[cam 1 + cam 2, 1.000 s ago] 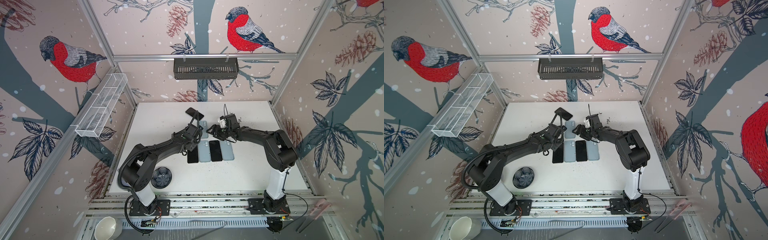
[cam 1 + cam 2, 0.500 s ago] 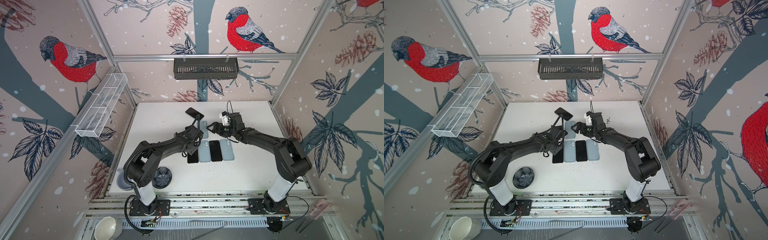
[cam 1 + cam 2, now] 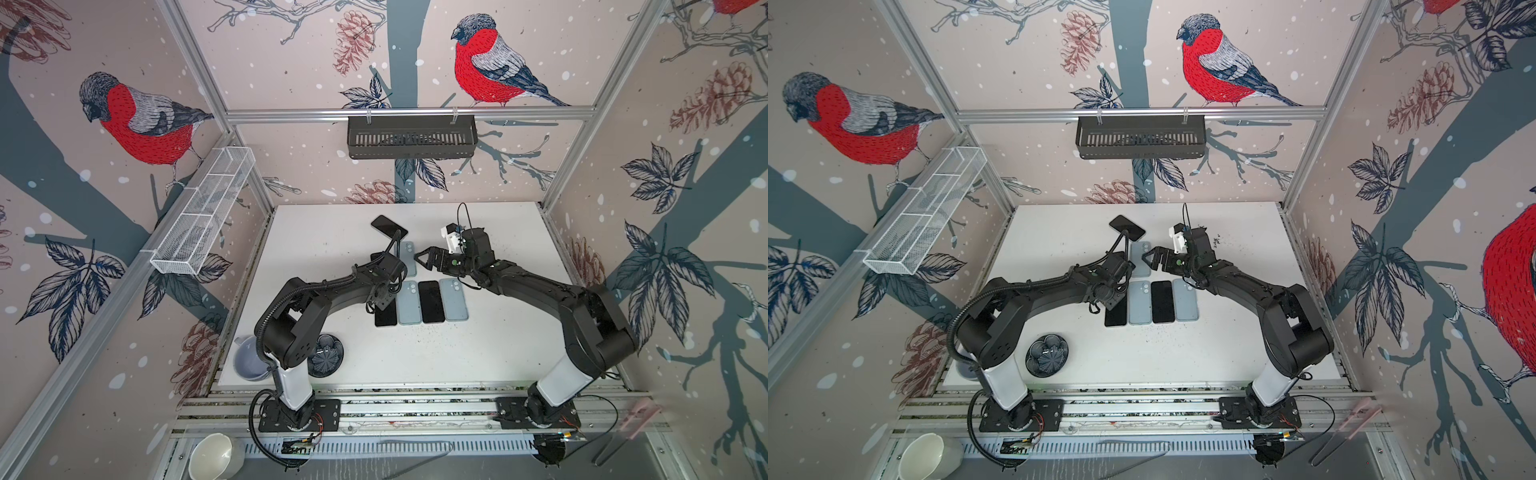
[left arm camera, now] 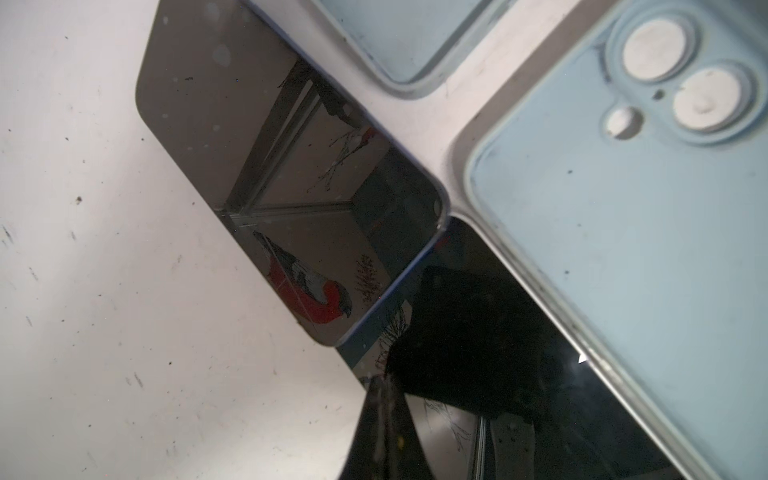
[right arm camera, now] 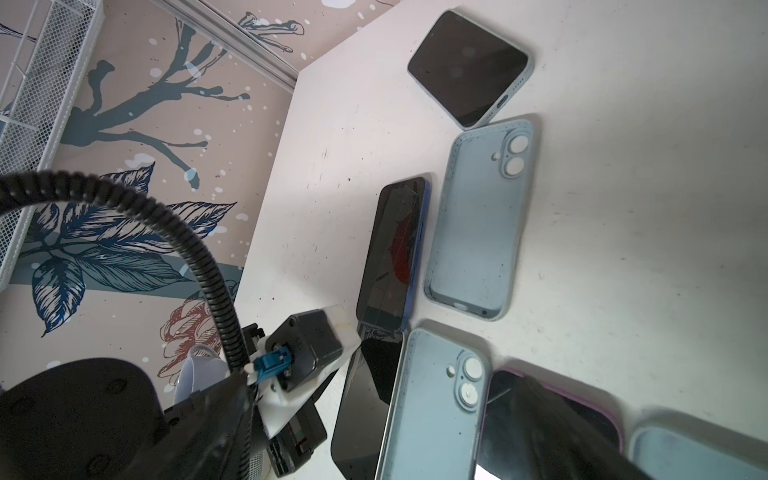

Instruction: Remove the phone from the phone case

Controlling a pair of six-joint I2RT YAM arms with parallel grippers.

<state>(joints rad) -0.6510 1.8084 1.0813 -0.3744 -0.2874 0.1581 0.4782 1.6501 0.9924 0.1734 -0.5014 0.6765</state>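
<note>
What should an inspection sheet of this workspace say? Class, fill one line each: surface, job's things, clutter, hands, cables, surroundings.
Surface: white table, speckled with dark crumbs.
Job's things: cased phone at the back; empty blue case and bare phone side by side; more lie in a nearer row.
Clutter: dark flower dish, grey cup, white bowl off the table.
Hands: left hand shut, low over a black phone; right hand open, empty.
Cables: ribbed conduit along the left arm; thin loop above the right wrist.
Surroundings: bird-print walls, wire basket, black basket.
</note>
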